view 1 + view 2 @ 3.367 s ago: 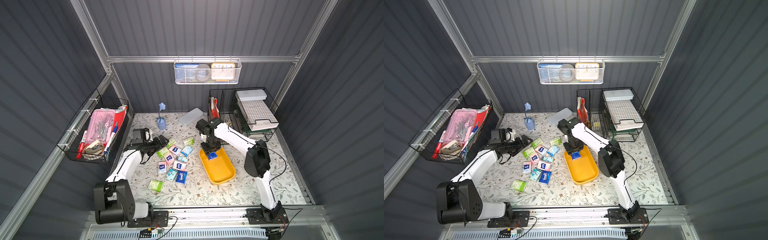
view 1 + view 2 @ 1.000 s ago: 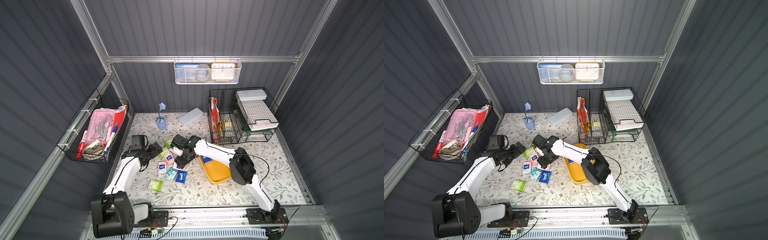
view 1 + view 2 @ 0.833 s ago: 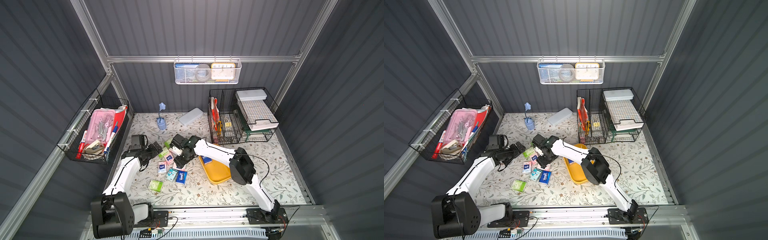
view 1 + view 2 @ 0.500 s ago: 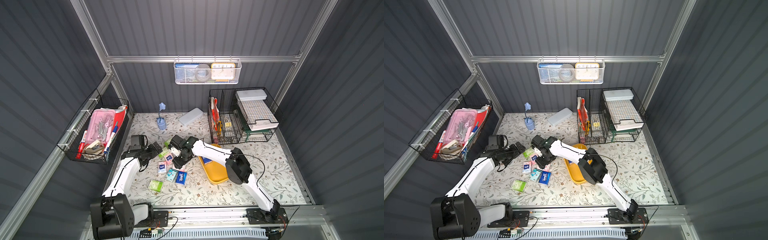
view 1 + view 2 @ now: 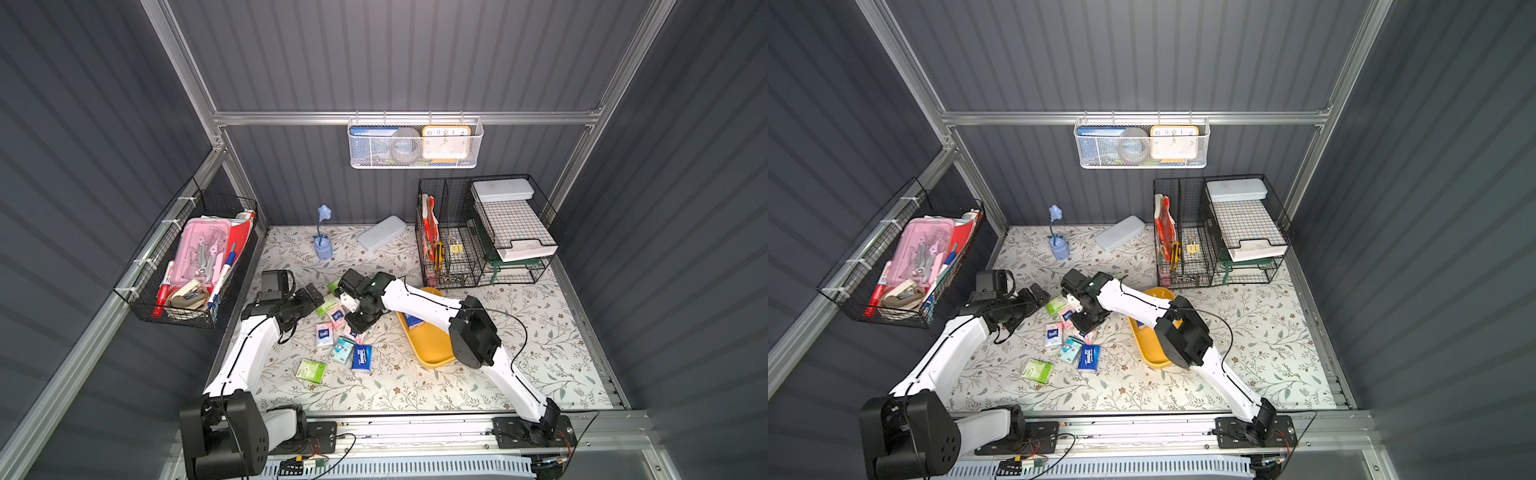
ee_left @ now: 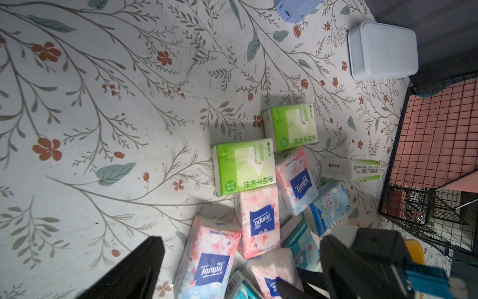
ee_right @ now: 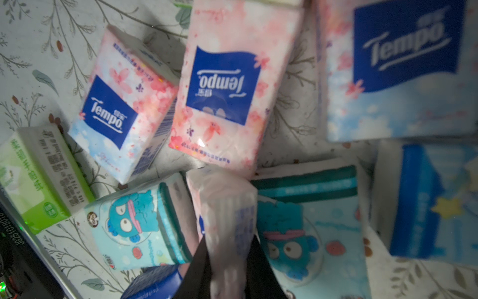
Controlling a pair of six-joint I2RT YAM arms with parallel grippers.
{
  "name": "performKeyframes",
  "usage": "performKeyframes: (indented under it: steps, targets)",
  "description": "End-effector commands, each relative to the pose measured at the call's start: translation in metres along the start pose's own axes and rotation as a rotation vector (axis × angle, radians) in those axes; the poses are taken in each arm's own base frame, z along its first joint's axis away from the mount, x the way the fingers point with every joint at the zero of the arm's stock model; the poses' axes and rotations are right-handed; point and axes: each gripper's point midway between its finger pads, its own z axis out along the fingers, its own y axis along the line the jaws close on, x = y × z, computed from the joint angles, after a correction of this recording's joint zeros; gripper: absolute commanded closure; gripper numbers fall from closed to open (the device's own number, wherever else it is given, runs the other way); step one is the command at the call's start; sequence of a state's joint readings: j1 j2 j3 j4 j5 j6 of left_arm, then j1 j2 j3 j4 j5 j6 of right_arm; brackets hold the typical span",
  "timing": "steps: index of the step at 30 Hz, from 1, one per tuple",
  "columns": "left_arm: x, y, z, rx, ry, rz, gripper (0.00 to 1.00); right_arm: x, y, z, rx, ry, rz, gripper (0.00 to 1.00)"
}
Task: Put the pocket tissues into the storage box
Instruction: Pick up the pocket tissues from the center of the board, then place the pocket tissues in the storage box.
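Panelled lab booth [image 5: 415, 62], stationery baskets [image 5: 178, 316]

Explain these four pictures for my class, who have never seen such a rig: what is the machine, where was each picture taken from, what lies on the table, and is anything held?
It is a robot with two white arms, the left arm and the right arm, each ending in a two-fingered gripper. Two pictures look down on the whole booth from overhead; the other two are close-ups from a camera on each wrist. On the flowered mat lie small tissue packets, pink, green and blue, beside a yellow storage box that holds one blue packet. The right gripper is shut on a pink packet, shown in its wrist view. The left gripper is open and holds nothing.
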State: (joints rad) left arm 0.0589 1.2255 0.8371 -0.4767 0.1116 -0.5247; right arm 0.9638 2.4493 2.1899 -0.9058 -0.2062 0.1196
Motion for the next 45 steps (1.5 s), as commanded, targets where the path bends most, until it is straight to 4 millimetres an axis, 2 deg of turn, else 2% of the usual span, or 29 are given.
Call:
performKeyframes:
  steps: [1, 7, 13, 20, 24, 30, 36, 40, 45]
  targets:
    - [-0.006, -0.004, -0.008, 0.009, -0.013, 0.010, 0.01, -0.007, 0.006, -0.021, -0.016, -0.028, 0.020, 0.93]
    - [-0.015, -0.019, -0.009, 0.057, -0.014, 0.092, 0.01, -0.017, 0.004, -0.066, -0.033, -0.094, 0.095, 0.93]
    - [-0.025, -0.035, -0.007, 0.123, -0.019, 0.113, 0.01, -0.018, -0.003, -0.111, -0.094, -0.178, 0.205, 0.93]
    - [-0.014, -0.046, 0.003, 0.181, 0.046, 0.109, 0.01, -0.003, -0.045, -0.150, -0.107, -0.270, 0.404, 0.92]
    - [-0.005, -0.053, 0.008, 0.179, 0.068, 0.130, 0.01, 0.017, -0.074, -0.161, -0.090, -0.282, 0.485, 0.91]
    - [0.011, -0.075, 0.015, 0.171, 0.096, 0.202, 0.01, 0.049, -0.107, -0.166, -0.063, -0.272, 0.565, 0.91]
    - [0.025, -0.079, 0.023, 0.162, 0.142, 0.227, 0.01, 0.077, -0.128, -0.153, -0.046, -0.227, 0.602, 0.91]
    - [0.024, -0.079, 0.021, 0.157, 0.133, 0.224, 0.01, 0.080, -0.129, -0.139, -0.061, -0.202, 0.595, 0.90]
    - [0.025, -0.078, 0.019, 0.154, 0.130, 0.219, 0.01, 0.073, -0.129, -0.123, -0.097, -0.193, 0.594, 0.88]
